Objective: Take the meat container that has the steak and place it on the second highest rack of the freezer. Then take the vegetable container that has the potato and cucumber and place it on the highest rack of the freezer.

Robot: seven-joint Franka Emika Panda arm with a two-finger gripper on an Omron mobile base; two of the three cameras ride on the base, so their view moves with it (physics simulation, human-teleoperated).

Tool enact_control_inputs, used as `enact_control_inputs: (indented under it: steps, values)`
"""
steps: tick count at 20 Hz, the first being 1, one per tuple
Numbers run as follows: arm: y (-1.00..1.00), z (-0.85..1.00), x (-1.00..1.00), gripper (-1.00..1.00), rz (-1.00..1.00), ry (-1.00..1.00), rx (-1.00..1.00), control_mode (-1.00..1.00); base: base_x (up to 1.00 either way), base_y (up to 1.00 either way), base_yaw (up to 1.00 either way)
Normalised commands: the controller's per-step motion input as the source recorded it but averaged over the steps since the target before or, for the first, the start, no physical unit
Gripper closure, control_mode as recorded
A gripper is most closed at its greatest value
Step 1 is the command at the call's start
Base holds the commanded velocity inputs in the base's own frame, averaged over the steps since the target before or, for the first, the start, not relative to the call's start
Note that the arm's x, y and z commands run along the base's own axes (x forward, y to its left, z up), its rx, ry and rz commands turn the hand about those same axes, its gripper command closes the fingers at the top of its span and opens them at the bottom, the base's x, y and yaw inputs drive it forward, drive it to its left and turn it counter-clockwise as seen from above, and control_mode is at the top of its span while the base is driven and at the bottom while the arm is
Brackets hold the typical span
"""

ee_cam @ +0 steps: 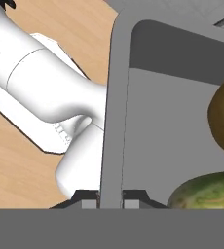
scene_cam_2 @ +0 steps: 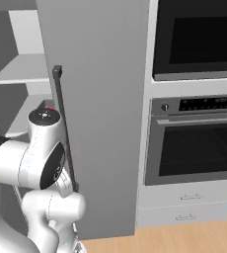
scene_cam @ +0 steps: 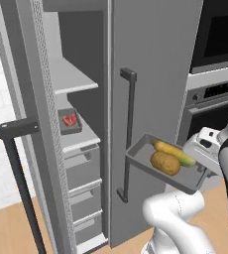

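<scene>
Right now, left base view: gripper (scene_cam: 203,174) is clamped on the near right rim of the vegetable container (scene_cam: 146,159), held in the air in front of the freezer's (scene_cam: 155,59) closed right door, about level with the lower end of the bar handle (scene_cam: 128,134). Potato (scene_cam: 165,163) and cucumber (scene_cam: 173,152) lie loose inside, touching. The meat container (scene_cam: 70,122) with the steak (scene_cam: 70,119) already sits on the second shelf. The highest rack (scene_cam: 71,78) is above it, bare, up and to the left of the tray.

Risks, as I judge them: the grip is on one edge only, so the tray can sag or twist and roll the vegetables out. The path to the top shelf goes past the handle and the door edge, so a far-left corner could clip either. The open left door (scene_cam: 34,124) narrows the gap.

Right base view: arm (scene_cam_2: 34,163) is in the foreground and the same handle (scene_cam_2: 63,128) runs just behind it. Oven (scene_cam_2: 197,143) at right is well clear.

Hand view: fingertips (ee_cam: 87,198) pinch the thin grey tray wall (ee_cam: 115,121), one on each side. Tray is smooth matte grey with rounded corners and a shallow wall. The potato (ee_cam: 223,121) is lumpy brown, the cucumber (ee_cam: 206,193) mottled green. Wood floor (ee_cam: 16,165) below.
</scene>
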Motion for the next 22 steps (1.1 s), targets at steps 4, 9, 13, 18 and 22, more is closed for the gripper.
enact_control_inputs:
  steps: [4, 9, 13, 18, 22]
  values:
    - [0.00, 0.00, 0.00, 1.00, 0.00, 0.00, 0.00, 1.00, 0.00, 0.38, 0.02]
    - [0.00, 0.00, 0.00, 1.00, 0.00, 0.00, 0.00, 1.00, -0.05, 0.26, 0.00]
    - [0.00, 0.00, 0.00, 1.00, 0.00, 0.00, 0.00, 1.00, 0.00, 0.46, 0.03]
    - [0.00, 0.00, 0.00, 1.00, 0.00, 0.00, 0.00, 1.00, 0.00, 0.66, 0.23]
    - [0.00, 0.00, 0.00, 1.00, 0.00, 0.00, 0.00, 1.00, 0.08, 0.59, 0.27]
